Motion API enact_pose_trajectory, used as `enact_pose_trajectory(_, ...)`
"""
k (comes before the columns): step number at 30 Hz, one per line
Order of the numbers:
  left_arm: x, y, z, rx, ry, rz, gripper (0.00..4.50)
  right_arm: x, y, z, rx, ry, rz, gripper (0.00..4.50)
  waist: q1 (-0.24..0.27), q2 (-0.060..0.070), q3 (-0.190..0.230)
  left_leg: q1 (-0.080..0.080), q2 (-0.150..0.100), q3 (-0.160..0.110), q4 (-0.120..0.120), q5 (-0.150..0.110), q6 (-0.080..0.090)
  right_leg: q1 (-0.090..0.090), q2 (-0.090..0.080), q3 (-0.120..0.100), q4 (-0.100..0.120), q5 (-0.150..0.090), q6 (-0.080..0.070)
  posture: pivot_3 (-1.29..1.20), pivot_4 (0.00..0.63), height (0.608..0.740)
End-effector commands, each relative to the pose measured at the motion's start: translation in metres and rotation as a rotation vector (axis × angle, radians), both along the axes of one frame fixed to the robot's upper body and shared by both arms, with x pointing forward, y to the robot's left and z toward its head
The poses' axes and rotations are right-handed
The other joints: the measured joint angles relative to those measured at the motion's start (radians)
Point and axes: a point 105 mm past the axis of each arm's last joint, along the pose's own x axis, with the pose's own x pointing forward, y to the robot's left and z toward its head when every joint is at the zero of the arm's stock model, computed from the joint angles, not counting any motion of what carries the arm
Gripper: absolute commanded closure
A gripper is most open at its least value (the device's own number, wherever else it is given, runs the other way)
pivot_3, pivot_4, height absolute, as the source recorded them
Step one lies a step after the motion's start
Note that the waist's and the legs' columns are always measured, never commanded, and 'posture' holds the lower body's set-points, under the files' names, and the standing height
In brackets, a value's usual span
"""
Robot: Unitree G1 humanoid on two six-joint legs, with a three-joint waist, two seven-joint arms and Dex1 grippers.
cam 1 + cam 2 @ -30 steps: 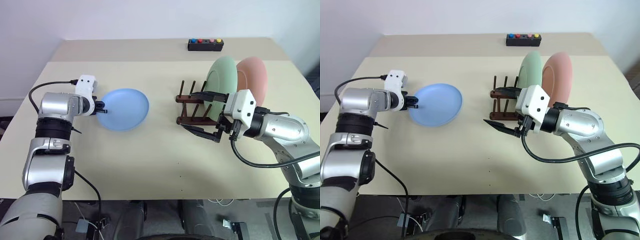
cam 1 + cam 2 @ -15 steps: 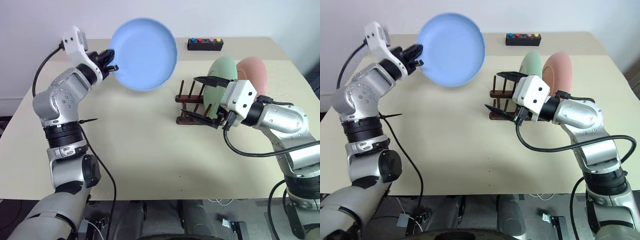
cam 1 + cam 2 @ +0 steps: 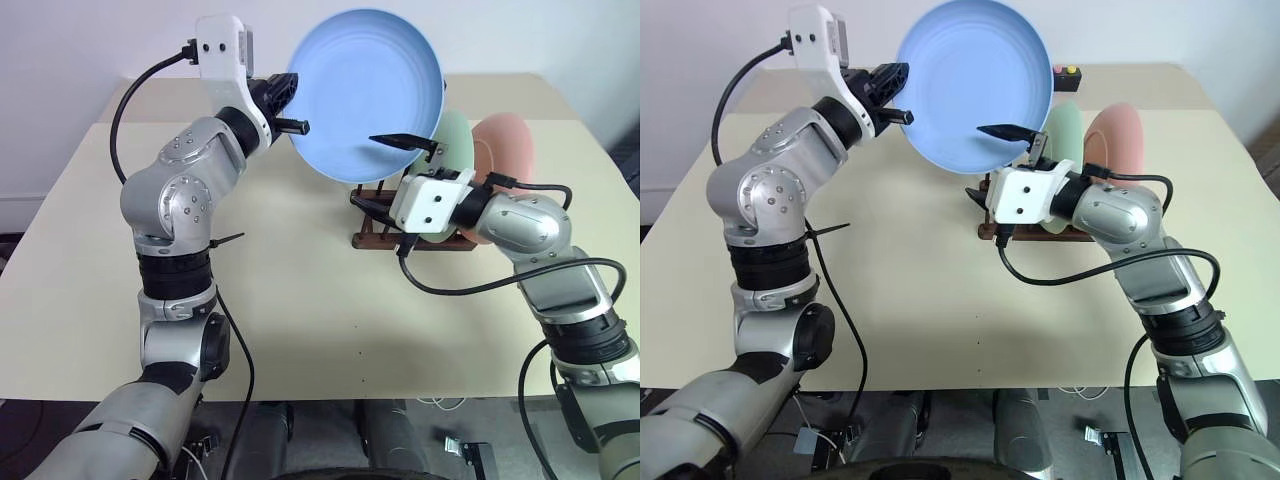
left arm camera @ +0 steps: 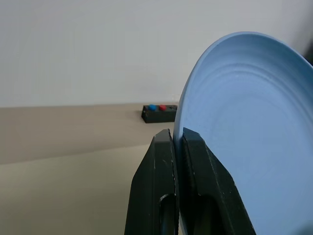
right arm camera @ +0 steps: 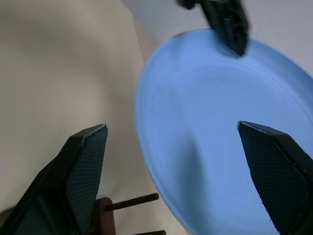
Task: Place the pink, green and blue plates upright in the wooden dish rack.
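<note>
**Blue plate lifted toward a hand-over above the rack**

Since 1 second ago the blue plate [image 3: 365, 92] has gone from lying flat on the table [image 3: 300, 300] to standing high in the air, face toward the camera, and it has been carried across toward the rack. The right arm has rolled its wrist and edged forward.

Left to right: the left gripper [image 3: 287, 108] is clenched on the plate's left rim. The right gripper [image 3: 383, 172] stands wide, released, 1 finger in front of the plate's lower edge, the other low by the wooden dish rack [image 3: 378, 218]. Green plate [image 3: 456, 150] and pink plate [image 3: 505, 152] already stand upright in the rack, green just left of pink.

Risk, as I judge it: the plate hangs from 1 narrow pinch at its rim, so it could pivot or slip if the right fingers knock it before closing. A low swing could also clip the pegs or the green plate.

The left wrist view shows the rim sandwiched tight between both fingers; the head views cannot confirm that. The right wrist view shows the plate sitting between its own spread fingers, with a peg below.
</note>
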Motion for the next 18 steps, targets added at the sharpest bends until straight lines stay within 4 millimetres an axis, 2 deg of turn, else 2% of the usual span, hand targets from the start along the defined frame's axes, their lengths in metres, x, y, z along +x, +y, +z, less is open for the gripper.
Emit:
enact_pose_trajectory(1, -0.0126, -0.0079, 0.0200, -0.012, -0.079, -0.023, 4.50, 0.0001, 0.0045, 0.0102, -0.039, -0.096, 0.007, 0.97, 0.001, 0.000, 0.000, 0.000, 0.000, 0.000, 0.000, 0.000, 0.000, 0.000, 0.000, 0.000, 0.000, 0.000, 0.000, 0.00, 0.150, 0.740)
enact_pose_trajectory(8, -0.0135, -0.0085, 0.0181, -0.001, -0.080, -0.018, 4.50, -0.0013, 0.0101, 0.0073, -0.079, -0.124, 0.026, 4.46, 0.000, 0.000, 0.000, 0.000, 0.000, 0.000, 0.000, 0.000, 0.000, 0.000, 0.000, 0.000, 0.000, 0.000, 0.000, 0.00, 0.150, 0.740)
enact_pose_trajectory(13, -0.0146, -0.0107, 0.0186, -0.013, -0.080, -0.030, 4.50, -0.0019, 0.0113, 0.0050, -0.093, -0.128, 0.028, 4.46, 0.001, 0.000, 0.000, 0.000, 0.000, 0.000, 0.000, 0.000, 0.000, 0.000, 0.000, 0.000, 0.000, 0.000, 0.000, 0.00, 0.150, 0.740)
enact_pose_trajectory(18, -0.0162, -0.0100, 0.0221, -0.095, -0.068, -0.072, 4.50, -0.0022, 0.0107, 0.0079, -0.090, -0.159, 0.018, 4.46, 0.001, 0.000, 0.000, 0.000, 0.000, 0.000, 0.000, 0.000, 0.000, 0.000, 0.000, 0.000, 0.000, 0.000, 0.000, 0.00, 0.150, 0.740)
